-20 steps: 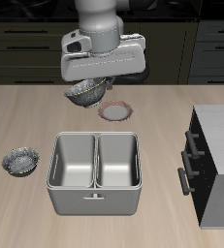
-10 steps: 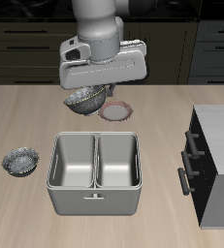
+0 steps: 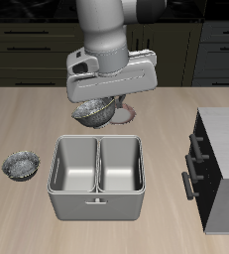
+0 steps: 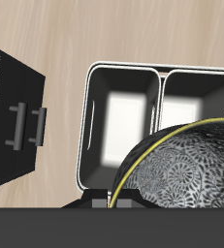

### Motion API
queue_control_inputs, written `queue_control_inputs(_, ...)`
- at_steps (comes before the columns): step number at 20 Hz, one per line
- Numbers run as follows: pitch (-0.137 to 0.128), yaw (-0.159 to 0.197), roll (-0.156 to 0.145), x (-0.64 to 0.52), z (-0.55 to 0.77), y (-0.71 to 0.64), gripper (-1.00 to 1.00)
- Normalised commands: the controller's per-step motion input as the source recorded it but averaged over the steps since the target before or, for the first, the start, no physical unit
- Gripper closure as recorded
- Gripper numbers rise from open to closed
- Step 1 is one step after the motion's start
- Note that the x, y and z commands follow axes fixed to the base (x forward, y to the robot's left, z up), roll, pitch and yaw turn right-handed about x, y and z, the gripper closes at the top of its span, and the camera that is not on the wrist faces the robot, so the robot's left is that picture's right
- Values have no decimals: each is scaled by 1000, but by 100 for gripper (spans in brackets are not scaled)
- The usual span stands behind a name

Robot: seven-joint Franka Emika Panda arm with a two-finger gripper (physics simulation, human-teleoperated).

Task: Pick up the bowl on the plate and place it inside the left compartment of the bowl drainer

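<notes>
1. Hanging behind the large grey metal rectangular bowl drainer (image 3: 96, 177), well above the tabletop, goes the Franka's two-finger gripper (image 3: 98, 107).
2. Waiting below: two deep wells split by a centre wall, both apparently bare in the wrist view. Best to centre over the left one before descending.
3. Gripped at the rim, the small mottled silvery-grey shallow bowl (image 3: 93, 111), pinched between the fingers, tilted. Best to level it and lower slowly, clear of the walls.
4. Partly hidden behind: small reddish-brown-rimmed plate (image 3: 126, 115).
</notes>
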Motion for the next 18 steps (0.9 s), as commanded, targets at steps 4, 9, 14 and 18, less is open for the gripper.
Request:
queue_control_inputs(4,11,-6,35,119,-85,162,100)
queue_control_inputs(9,7,-12,10,32,-58,29,100)
queue_control_inputs(14,15,10,6,32,-145,35,100)
queue_control_inputs(18,40,9,8,51,-276,3,100)
